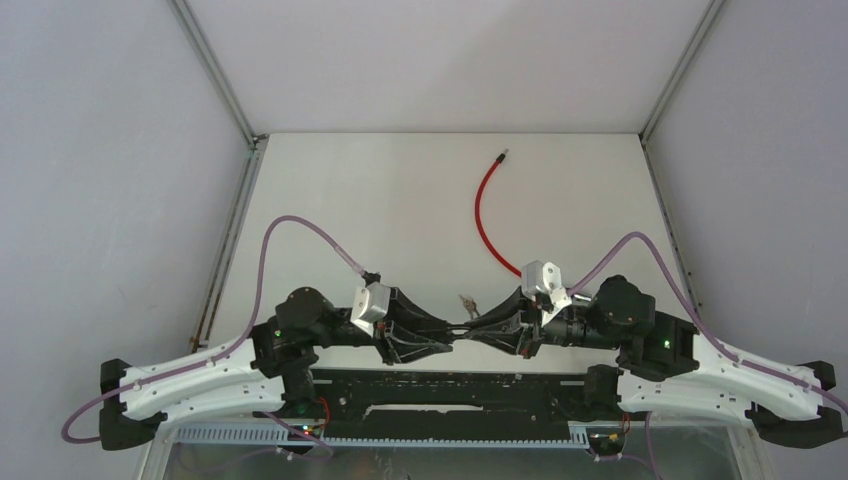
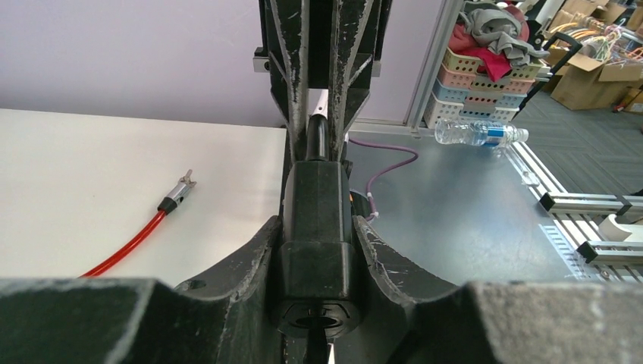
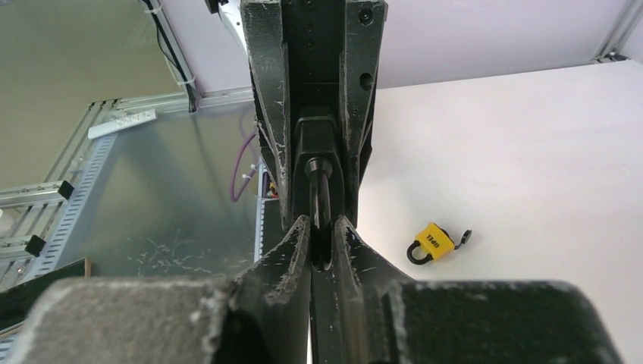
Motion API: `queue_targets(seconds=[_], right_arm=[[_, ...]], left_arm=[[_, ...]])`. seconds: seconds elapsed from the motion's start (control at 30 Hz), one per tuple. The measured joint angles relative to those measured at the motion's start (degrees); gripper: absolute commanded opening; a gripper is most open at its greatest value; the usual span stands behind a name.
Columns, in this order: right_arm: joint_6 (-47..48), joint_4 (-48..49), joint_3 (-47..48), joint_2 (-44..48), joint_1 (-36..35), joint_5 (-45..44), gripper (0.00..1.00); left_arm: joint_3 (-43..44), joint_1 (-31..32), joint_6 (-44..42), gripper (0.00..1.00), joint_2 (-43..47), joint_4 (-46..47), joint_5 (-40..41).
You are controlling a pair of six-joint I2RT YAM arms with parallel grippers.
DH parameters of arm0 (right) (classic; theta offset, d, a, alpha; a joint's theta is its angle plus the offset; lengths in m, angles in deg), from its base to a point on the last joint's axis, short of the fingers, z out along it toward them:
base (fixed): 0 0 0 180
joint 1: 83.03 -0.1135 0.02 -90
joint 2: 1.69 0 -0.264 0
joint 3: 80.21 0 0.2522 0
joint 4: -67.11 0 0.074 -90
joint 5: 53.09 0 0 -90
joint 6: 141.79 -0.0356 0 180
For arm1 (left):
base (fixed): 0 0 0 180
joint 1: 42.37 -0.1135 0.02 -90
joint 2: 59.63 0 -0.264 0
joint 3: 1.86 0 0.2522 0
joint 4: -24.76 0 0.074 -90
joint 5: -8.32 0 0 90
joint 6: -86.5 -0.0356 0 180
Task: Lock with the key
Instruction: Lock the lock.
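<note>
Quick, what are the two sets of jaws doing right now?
Left gripper: closed on the black lock body.
Right gripper: closed on a thin black piece, probably the key.

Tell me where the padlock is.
Right wrist view: the padlock lies on the white table, to the right of the jaws and apart from them.

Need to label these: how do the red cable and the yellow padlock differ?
The red cable is long, thin and curved; the yellow padlock is small and blocky. The cable ends in a metal tip; the padlock has a black shackle. Both rest on the white table.
</note>
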Motion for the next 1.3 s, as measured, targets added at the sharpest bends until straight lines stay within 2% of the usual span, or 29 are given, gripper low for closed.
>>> queue_targets(seconds=[0.2, 0.5, 0.73, 0.83, 0.9, 0.97, 1.07, 1.17, 1.3], right_arm=[[0.20, -0.66, 0.00, -0.81, 0.63, -0.02, 0.33], [0.11, -0.26, 0.00, -2.14, 0.92, 0.83, 0.35], [-0.46, 0.07, 0.00, -3.61, 1.14, 2.54, 0.22], [-0.48, 0.09, 0.00, -3.72, 1.14, 3.54, 0.01], [-0.26, 0.07, 0.00, -3.69, 1.16, 3.91, 0.00], [-0.17, 0.07, 0.00, -3.50, 1.27, 3.65, 0.00], [0.15, -0.20, 0.00, -2.75, 1.75, 3.28, 0.00], [0.24, -2.45, -0.42, -1.16, 3.21, 2.27, 0.00], [0.15, -4.33, -0.68, 1.18, 5.29, 1.99, 0.00]], left_arm=[[0.00, 0.07, 0.00, 0.00, 0.02, -0.57, -0.22], [0.00, 0.11, 0.00, 0.00, -0.09, -0.85, -0.74], [0.00, 0.11, -0.02, 0.00, -0.74, -0.76, -0.96], [0.00, 0.11, -0.02, 0.01, -0.96, -0.68, -0.90], [0.00, 0.11, -0.09, 0.11, -1.07, -0.50, -0.76], [0.00, 0.13, -0.09, 0.30, -1.07, -0.37, -0.63], [-0.07, 0.15, 0.00, 0.74, -1.05, -0.09, 0.44], [-0.46, 0.31, -0.22, 0.84, 0.46, 1.53, 1.36], [-1.53, 0.39, -0.42, 0.87, 4.28, 2.54, 3.34]])
